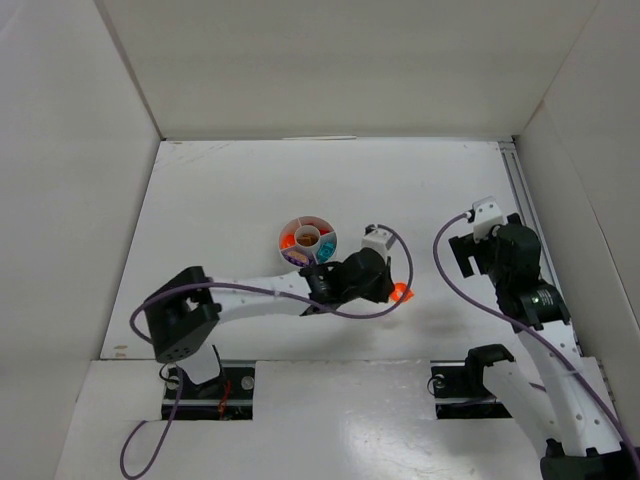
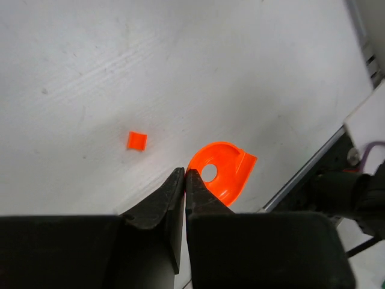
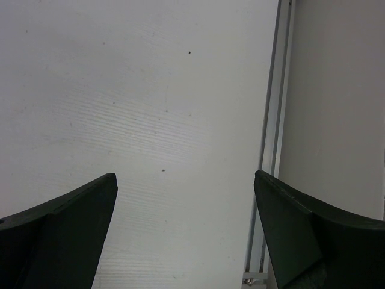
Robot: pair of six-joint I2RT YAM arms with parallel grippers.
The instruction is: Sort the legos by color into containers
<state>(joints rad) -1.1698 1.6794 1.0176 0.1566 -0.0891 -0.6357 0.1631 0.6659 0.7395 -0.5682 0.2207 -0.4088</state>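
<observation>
The round white dish (image 1: 307,241) sits mid-table, its wedge sections holding orange, purple, teal and brown legos. My left gripper (image 1: 392,285) reaches right of the dish. In the left wrist view its jaws (image 2: 184,172) are shut, with an orange piece held between them. The translucent orange rounded piece with a hole (image 2: 221,173) is held by its rim at the tips, above the table; it also shows in the top view (image 1: 401,293). A tiny orange square lego (image 2: 136,140) lies a little further off. My right gripper (image 3: 186,180) is open and empty over bare table at the right (image 1: 466,252).
White walls enclose the table on three sides. A metal rail (image 3: 271,150) runs along the right edge. The right arm's base and cable (image 2: 355,192) stand just beyond the orange piece.
</observation>
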